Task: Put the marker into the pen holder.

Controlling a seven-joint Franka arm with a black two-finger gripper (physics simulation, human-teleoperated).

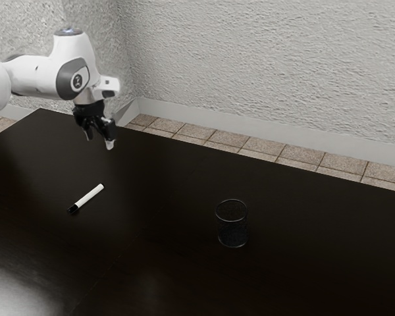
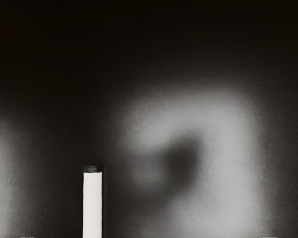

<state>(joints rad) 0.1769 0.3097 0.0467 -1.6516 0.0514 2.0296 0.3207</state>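
While the hand [image 1: 99, 140] hangs with fingers spread, the marker [image 1: 89, 196] lies below it and the holder [image 1: 232, 234] stands well apart from it.

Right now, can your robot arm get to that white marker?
I think so. My fingers hang open above the table, and the marker lies there with nothing on it or against it. The pen holder stands well off to one side, so it shouldn't get in my way.
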